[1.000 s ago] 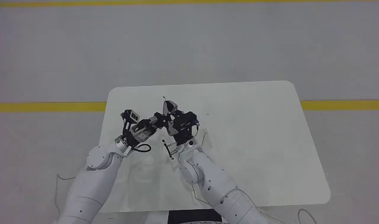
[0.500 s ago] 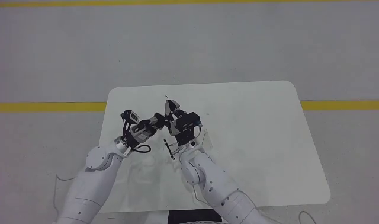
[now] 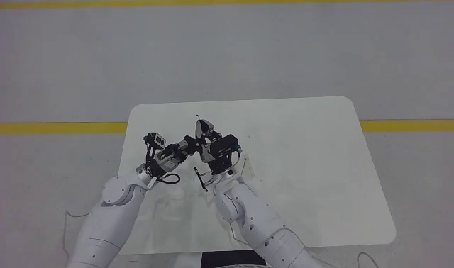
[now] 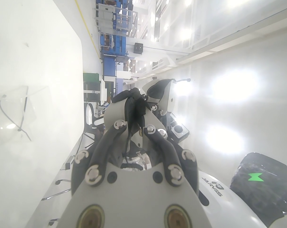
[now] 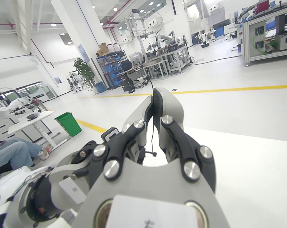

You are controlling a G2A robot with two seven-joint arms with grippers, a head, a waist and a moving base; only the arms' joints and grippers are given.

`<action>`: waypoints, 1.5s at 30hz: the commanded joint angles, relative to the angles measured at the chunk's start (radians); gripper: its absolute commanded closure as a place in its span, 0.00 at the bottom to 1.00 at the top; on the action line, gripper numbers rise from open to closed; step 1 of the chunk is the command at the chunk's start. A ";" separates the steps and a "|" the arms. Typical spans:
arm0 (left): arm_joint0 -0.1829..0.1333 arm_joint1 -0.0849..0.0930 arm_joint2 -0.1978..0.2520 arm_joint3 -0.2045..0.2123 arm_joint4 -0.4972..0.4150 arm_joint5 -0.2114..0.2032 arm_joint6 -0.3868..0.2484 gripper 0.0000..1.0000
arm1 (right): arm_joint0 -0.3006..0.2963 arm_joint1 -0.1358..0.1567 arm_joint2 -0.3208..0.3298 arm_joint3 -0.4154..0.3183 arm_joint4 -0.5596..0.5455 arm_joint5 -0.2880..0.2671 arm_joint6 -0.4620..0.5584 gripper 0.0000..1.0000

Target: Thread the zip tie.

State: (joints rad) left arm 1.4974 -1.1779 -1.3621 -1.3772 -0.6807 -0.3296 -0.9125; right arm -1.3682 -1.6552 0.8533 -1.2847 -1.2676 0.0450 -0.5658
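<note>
Pinching the zip tie, left jaws and right jaws are closed.

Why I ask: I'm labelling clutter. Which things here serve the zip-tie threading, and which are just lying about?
In the job: zip tie, held by both the right gripper and the left gripper.
Lying about: clear bag with a spare tie on the table; green bin beyond it.

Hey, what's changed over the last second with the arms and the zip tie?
Almost nothing. The right gripper seems to have nudged slightly sideways and back, shut on the zip tie throughout. The left gripper stayed close beside it above the table; the spare tie lay untouched.
</note>
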 commanded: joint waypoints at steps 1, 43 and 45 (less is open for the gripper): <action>0.000 0.000 0.000 0.000 0.000 0.001 0.000 1.00 | 0.000 0.000 0.000 0.000 0.000 0.000 0.000 1.00; -0.003 0.001 0.000 -0.003 0.030 -0.009 0.014 1.00 | 0.000 0.000 0.000 0.000 0.000 0.000 0.000 1.00; -0.005 0.004 -0.001 -0.009 0.093 -0.010 0.032 1.00 | 0.000 0.000 0.000 0.000 0.000 0.000 0.000 1.00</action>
State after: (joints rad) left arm 1.4935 -1.1756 -1.3621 -1.3834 -0.6417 -0.3390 -0.8924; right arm -1.3682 -1.6551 0.8534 -1.2848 -1.2681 0.0455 -0.5657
